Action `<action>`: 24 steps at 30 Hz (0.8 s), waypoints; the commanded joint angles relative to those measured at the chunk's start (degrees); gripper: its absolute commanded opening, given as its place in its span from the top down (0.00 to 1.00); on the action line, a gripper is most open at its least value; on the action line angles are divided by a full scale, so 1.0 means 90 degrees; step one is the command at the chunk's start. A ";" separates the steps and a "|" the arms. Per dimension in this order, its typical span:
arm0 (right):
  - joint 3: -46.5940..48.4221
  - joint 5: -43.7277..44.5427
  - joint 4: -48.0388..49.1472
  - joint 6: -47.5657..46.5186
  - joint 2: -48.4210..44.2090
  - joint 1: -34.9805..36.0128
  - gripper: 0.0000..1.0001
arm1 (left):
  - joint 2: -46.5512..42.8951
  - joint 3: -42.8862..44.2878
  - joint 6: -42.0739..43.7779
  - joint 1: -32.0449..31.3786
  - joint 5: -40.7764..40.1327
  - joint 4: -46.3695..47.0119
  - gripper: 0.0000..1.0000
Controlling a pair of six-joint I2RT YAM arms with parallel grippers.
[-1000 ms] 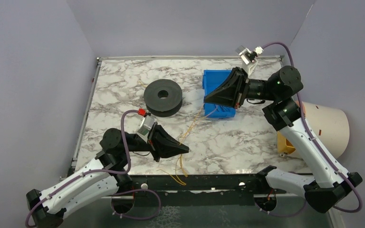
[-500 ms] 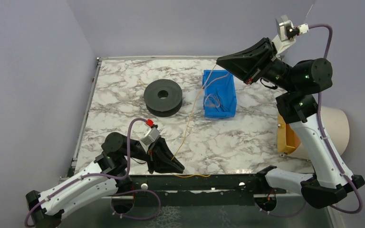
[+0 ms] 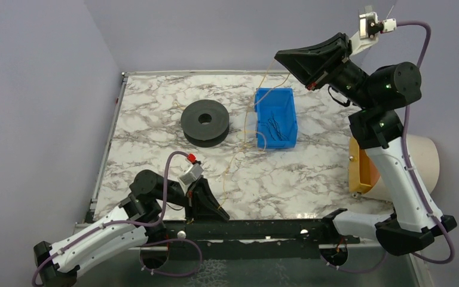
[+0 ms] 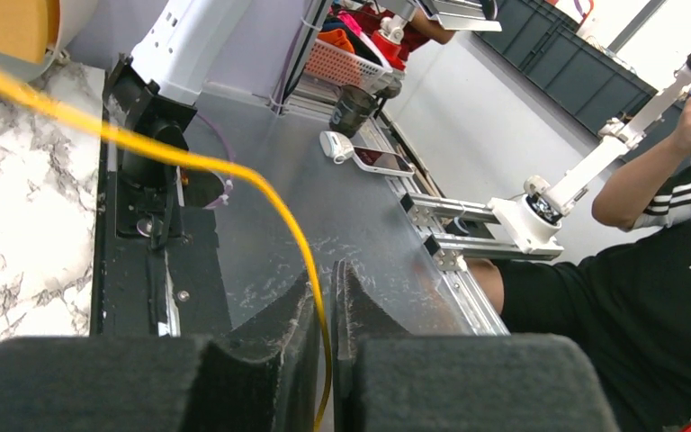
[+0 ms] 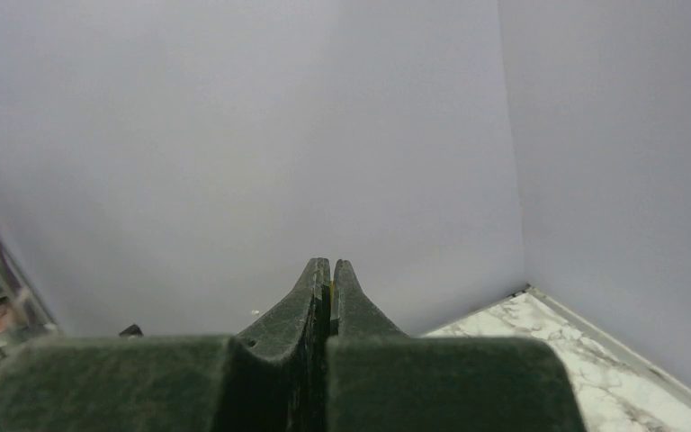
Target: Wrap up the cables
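Cables [image 3: 236, 160]: thin yellow wire ran from black right gripper [image 3: 280, 57], clamped on it, held high far right, likely to lift it clear of blue plastic bin [image 3: 273, 92], down to black left gripper [image 3: 222, 215] at near edge; jaws narrow, wire in slit, pinch uncertain.

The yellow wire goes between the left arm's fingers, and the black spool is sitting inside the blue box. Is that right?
Not quite. The black spool is not inside the blue box. It sits on the marble table to the box's left, apart from it, as the top external view shows. The yellow wire does go between the left arm's fingers.
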 commanded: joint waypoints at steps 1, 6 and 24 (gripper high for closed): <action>-0.0247 0.0692 -0.0375 -0.0563 -0.0354 -0.0008 0.99 | -0.0250 0.0007 0.0046 -0.0038 -0.0240 -0.0494 0.90; -0.1179 0.1099 -0.0770 -0.0824 -0.0940 -0.0008 0.99 | -0.0186 0.0126 0.0227 -0.0037 -0.0441 -0.1173 1.00; -0.3744 0.1651 -0.3499 -0.1603 -0.2896 -0.0008 0.99 | -0.0052 0.0631 0.0586 -0.0038 -0.0185 -0.1786 1.00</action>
